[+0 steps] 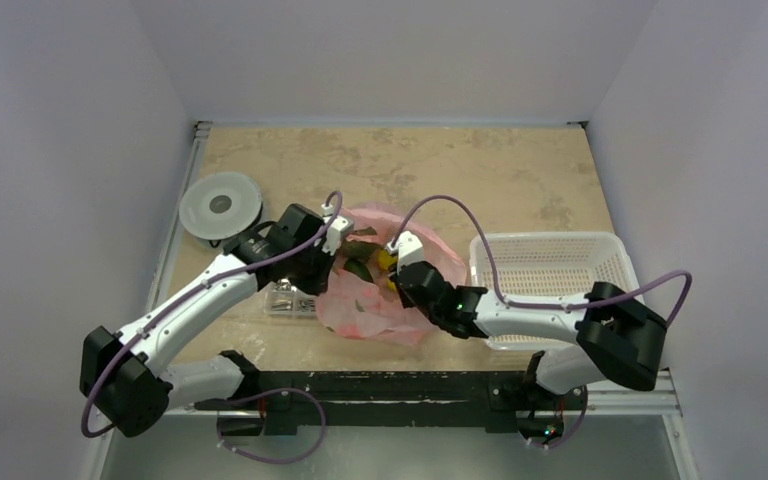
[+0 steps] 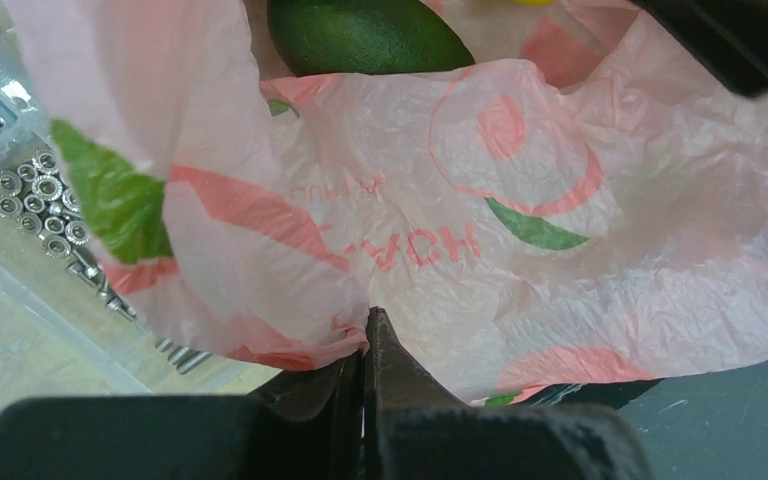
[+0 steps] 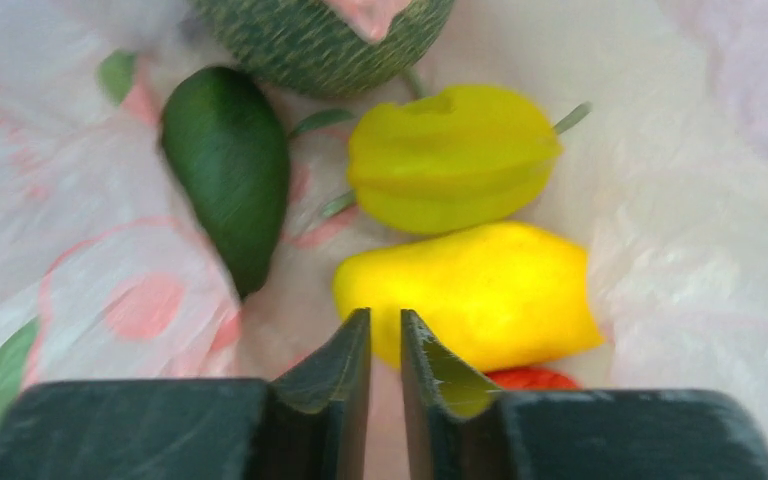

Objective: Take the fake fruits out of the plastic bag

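1. Fruits (image 3: 450, 155) lie inside the plastic bag (image 1: 370, 312) on the counter (image 1: 520, 170), dark green oval (image 3: 228, 170) near yellow oval (image 3: 470, 295).
2. My left hand (image 2: 365, 335) is pinched shut on the bag's edge.
3. My right hand (image 3: 387, 330) has its fingers nearly together at the yellow oval; I cannot tell if it grips anything.

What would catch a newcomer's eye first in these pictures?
The pink plastic bag at the middle of the table stands out. The left gripper is shut on its edge; the right gripper, nearly closed, points at two glossy yellow fruits and a dark green fruit inside it.
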Robot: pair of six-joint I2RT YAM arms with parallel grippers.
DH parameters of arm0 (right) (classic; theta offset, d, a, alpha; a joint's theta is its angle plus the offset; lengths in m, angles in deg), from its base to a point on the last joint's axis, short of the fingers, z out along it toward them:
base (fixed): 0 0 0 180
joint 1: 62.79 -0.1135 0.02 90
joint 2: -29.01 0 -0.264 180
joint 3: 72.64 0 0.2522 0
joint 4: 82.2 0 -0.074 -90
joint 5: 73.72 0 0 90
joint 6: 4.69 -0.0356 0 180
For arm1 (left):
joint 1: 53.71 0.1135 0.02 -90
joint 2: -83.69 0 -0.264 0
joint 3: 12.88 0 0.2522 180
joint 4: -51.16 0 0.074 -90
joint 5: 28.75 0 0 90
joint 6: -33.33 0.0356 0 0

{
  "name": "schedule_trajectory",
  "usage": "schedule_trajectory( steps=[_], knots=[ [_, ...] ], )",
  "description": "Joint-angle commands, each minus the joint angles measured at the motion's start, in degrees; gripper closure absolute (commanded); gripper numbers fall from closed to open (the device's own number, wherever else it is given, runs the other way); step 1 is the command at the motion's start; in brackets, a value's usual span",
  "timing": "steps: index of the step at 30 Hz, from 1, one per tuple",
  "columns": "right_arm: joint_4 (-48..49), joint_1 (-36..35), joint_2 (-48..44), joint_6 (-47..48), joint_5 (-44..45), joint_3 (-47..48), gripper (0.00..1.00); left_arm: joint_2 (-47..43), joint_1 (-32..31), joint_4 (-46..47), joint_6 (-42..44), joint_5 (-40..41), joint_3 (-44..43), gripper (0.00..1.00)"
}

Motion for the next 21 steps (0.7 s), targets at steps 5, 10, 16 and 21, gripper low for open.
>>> schedule_trajectory(
  steps=[5,10,16,21],
  knots=[
    [8.73,-9.54,-1.32,-7.21,-13.14,-6.77,0.74,12.38,-0.23,-2.48,2.72,-0.19,-13.81,1.00],
    [8.40,-11.62,4.24,-10.60,-13.33,-4.97,0.76,13.42,-0.22,-0.07,4.04,1.96,-8.41,1.00],
    [6.52,-11.48,-1.20,-13.18,-10.79,-4.15,0.66,12.12,-1.69,-1.07,4.64,6.23,-6.25,1.00],
    [4.25,-10.50,-4.10,-11.78,-3.81,-0.52,0.58,11.08,-1.88,-0.93,4.38,6.94,-6.05,1.00]
  ],
)
